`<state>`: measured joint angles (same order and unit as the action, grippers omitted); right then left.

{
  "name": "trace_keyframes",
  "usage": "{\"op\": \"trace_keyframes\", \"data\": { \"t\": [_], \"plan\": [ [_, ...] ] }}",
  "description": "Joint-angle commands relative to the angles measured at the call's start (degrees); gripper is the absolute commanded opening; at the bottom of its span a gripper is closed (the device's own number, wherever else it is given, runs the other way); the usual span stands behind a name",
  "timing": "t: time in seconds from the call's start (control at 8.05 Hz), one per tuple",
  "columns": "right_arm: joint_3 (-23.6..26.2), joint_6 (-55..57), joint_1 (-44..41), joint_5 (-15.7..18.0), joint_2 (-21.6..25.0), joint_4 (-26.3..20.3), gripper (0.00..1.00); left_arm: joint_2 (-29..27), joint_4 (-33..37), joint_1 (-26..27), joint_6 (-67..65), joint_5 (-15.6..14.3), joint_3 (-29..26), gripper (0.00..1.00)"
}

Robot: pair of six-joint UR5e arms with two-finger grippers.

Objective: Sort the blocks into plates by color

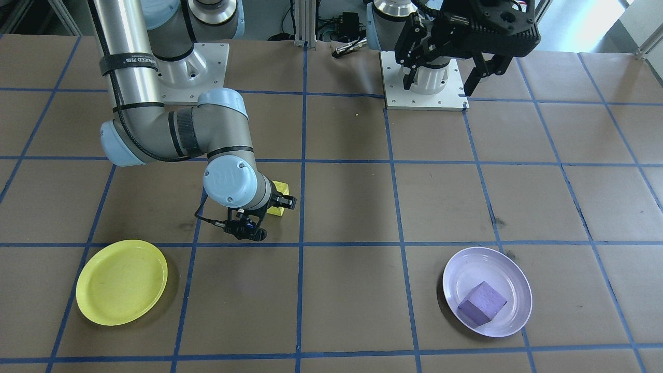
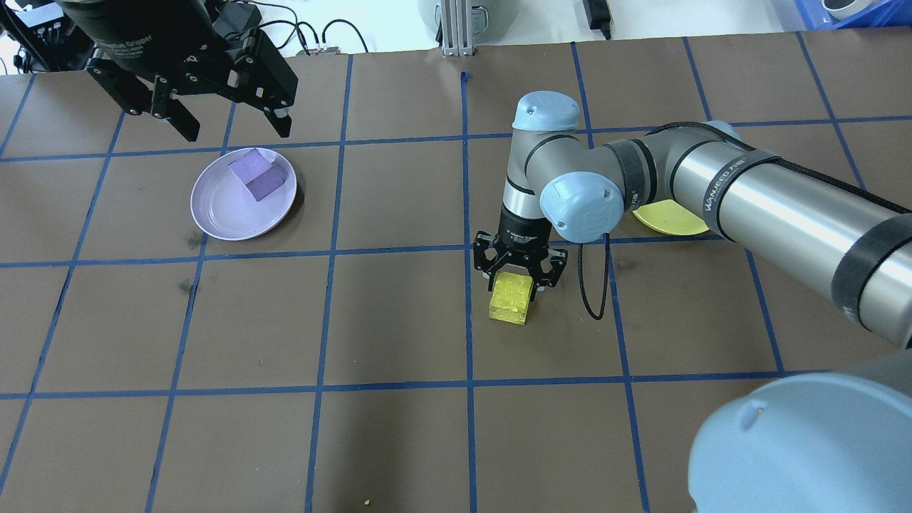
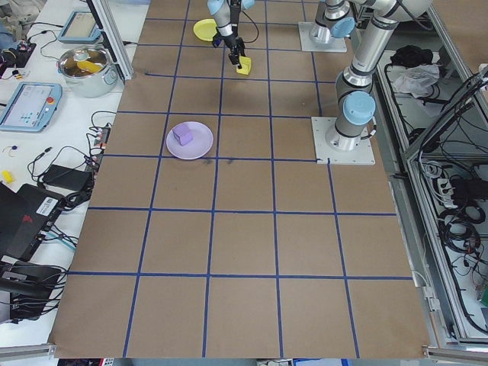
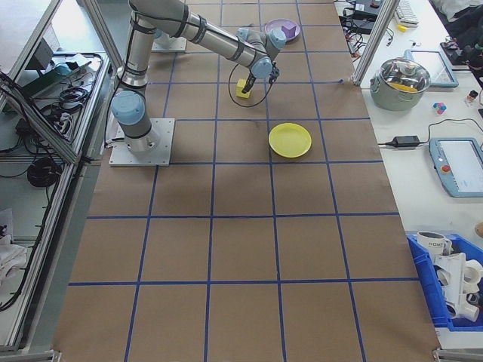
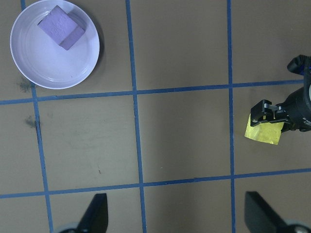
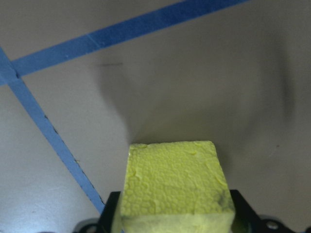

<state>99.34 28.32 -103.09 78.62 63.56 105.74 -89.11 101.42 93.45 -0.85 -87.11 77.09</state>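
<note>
The right gripper [image 2: 518,279] held the yellow block [image 2: 511,298] by its upper part, fingers closed on it near the bench. That shallow hold risked slipping before the yellow plate [image 1: 122,282]. The left gripper [image 2: 214,121] hung open high up, away from the lavender plate [image 2: 214,206] holding the purple block [image 2: 255,175].

I see the tabletop [image 2: 399,442] from six cameras. One looks down from behind the robot. One faces the robot from across. Two sit far off at each end and look along it. My left wrist camera looks straight down from high up. My right wrist camera sits very close. All six show the yellow block [image 6: 175,187].
</note>
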Motion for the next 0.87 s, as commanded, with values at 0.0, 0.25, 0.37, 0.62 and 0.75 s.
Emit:
{"op": "trace_keyframes", "data": {
  "t": [0.0, 0.25, 0.37, 0.62, 0.75],
  "plan": [
    [-0.02, 0.51, 0.00, -0.22, -0.10, 4.38, 0.00, 0.52, 0.01, 0.07, 0.23, -0.07, 0.34, 1.00],
    [-1.24, 0.60, 0.17, 0.47, 1.21, 4.21, 0.00, 0.52, -0.17, 0.07, 0.32, 0.01, 0.42, 1.00],
    [-2.64, 0.25, 0.87, 0.74, 3.22, 4.12, 0.00, 0.52, -0.17, 0.07, 0.41, 0.01, 0.43, 1.00],
    [-7.12, -0.63, 3.50, 1.79, 6.05, 3.33, 0.00, 0.43, -0.25, -0.02, 1.72, 0.36, 0.51, 1.00],
    [-8.88, -3.94, 6.12, 4.84, 6.05, 3.42, 0.00, 0.43, -0.25, 0.07, 1.99, 0.63, 0.69, 1.00]
  ]
}}
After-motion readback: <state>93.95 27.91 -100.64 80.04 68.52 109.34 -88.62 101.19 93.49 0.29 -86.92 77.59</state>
